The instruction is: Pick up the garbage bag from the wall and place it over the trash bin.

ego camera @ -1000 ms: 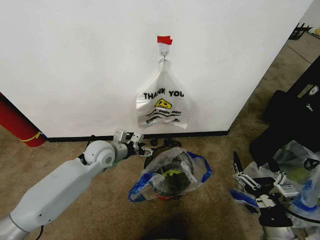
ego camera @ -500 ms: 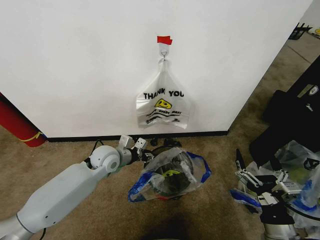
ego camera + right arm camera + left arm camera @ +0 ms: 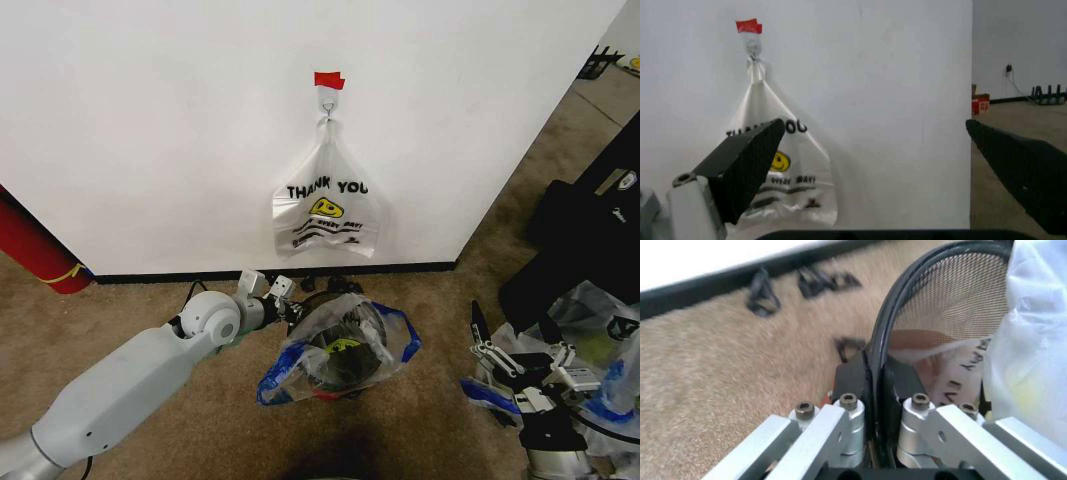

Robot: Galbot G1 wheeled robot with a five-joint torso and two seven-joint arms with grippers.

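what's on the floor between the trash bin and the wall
Small black clips lie on the carpet by the baseboard in the left wrist view; the left gripper straddles the trash bin rim.

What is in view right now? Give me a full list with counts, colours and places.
Garbage bag: one, clear with blue patches, draped over the trash bin.
Trash bin: one, black mesh, on the carpet below the hook.
THANK YOU bag: one, white, hanging from the hook.
Hook: one, metal, on the wall.
Red tape: one strip, above the hook.
Black clips: several, by the baseboard.
Filled bags: clear and blue, far right.
Left end effector: shut on the bin rim.
Right end effector: open, low right.
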